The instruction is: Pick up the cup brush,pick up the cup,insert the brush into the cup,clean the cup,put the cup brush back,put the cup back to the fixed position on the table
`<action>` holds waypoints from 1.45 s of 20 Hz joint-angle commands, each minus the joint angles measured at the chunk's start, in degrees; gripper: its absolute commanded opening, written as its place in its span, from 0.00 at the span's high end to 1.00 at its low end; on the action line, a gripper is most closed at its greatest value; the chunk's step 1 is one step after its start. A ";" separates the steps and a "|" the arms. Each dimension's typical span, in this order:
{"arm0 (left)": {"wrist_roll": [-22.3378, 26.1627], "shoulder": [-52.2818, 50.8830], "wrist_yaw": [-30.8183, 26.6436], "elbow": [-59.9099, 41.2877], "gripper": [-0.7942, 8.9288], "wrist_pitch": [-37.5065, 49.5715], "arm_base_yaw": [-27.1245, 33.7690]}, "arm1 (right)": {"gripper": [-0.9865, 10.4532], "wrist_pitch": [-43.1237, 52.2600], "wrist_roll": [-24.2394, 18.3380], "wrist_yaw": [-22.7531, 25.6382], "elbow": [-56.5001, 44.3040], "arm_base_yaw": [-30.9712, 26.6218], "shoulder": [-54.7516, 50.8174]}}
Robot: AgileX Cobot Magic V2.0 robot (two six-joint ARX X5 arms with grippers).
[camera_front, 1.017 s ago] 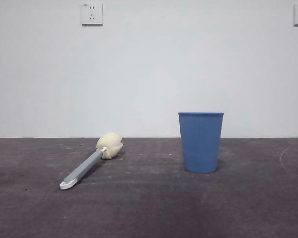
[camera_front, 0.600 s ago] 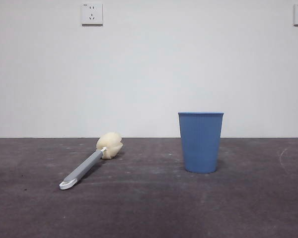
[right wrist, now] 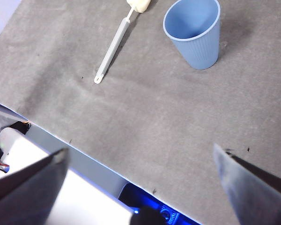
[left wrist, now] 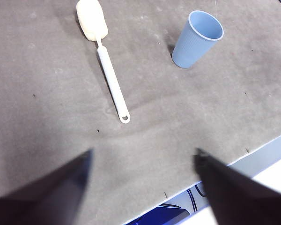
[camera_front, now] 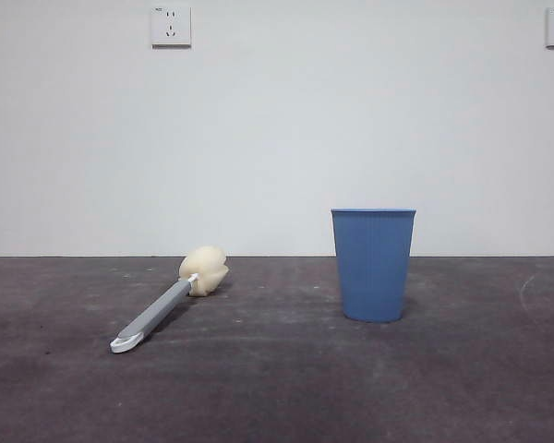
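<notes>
Nothing has moved since the earlier frames: cup brush (camera_front: 166, 306) and cup (camera_front: 373, 265) sit exactly where they were. Both my arms wait high above the table (camera_front: 277, 388). On my left end effector (left wrist: 143, 161) the jaws stand wide apart, holding nothing; my right end effector (right wrist: 140, 157) is spread even wider and empty. That brush lies flat, its sponge head toward the far wall, its white looped tip nearer my side. Well apart from it, the blue cup stands upright, mouth up.
</notes>
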 commanded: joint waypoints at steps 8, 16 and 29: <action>-0.74 11.91 -0.07 0.13 0.24 12.44 -4.96 | 0.39 0.42 0.55 0.00 0.02 0.17 3.58; -10.75 29.68 -18.51 0.13 0.24 29.66 -21.77 | 0.39 2.49 1.46 0.15 0.02 0.15 5.86; -19.78 56.65 -34.75 0.13 0.24 42.84 -31.87 | 0.39 3.30 1.66 0.35 0.02 0.15 5.88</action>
